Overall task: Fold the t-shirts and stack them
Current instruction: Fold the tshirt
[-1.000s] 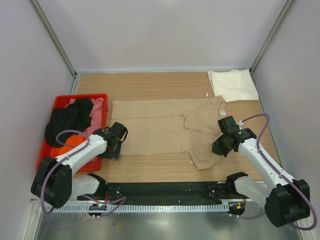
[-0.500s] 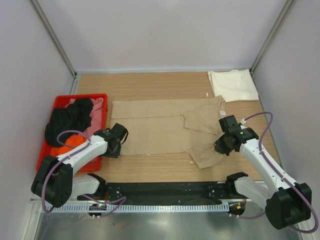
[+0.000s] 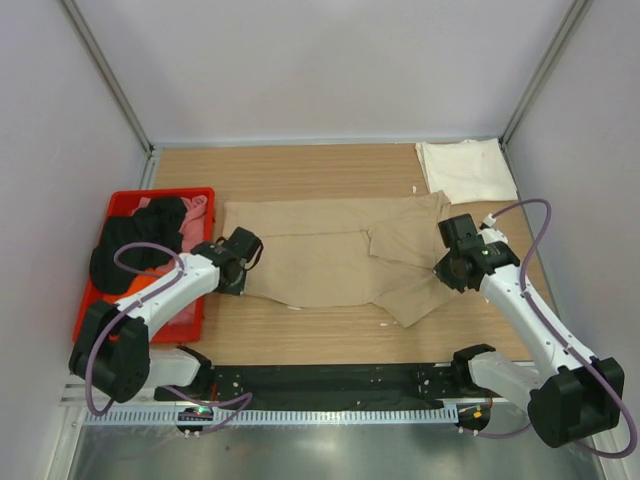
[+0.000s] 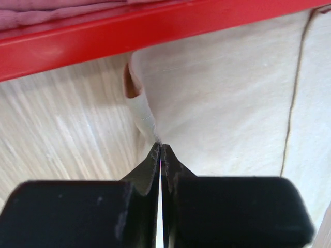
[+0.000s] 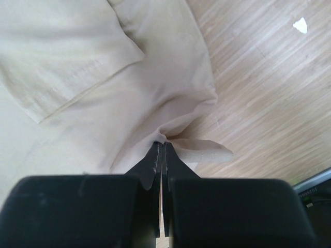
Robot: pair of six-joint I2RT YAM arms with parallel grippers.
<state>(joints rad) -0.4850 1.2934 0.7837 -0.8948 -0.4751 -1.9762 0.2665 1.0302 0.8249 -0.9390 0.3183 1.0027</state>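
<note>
1. Near edge. My left gripper (image 4: 161, 150) is closed flat on the near left corner of the tan t-shirt (image 3: 320, 255), at about 8 o'clock on the tabletop (image 3: 330, 335). The left wrist view shows a thin fold of cloth pinched between the tips. My right gripper (image 5: 161, 144) is clamped on the near right part of the same shirt, at about 4 o'clock, and the cloth puckers up into the closed tips.

2. Centre. The tan t-shirt lies spread across the middle of the tabletop with its long axis running 9 o'clock to 3 o'clock. One sleeve is turned in over the body on the 3 o'clock side. I judge this shirt to be early in its fold. Both near corners are secured, but the near edge has not yet been carried over toward 12 o'clock.

3. Left side. At 9 o'clock the red bin (image 3: 150, 195) holds a black t-shirt (image 3: 135, 245) and a pink t-shirt (image 3: 197, 208), both crumpled and unfolded.

4. Far side. At about 1 o'clock the cream-white t-shirt (image 3: 466, 170) lies folded in the far corner and starts the stack.

5. Status. One shirt is finished and one is in hand. The shirts in the bin are still to do.
</note>
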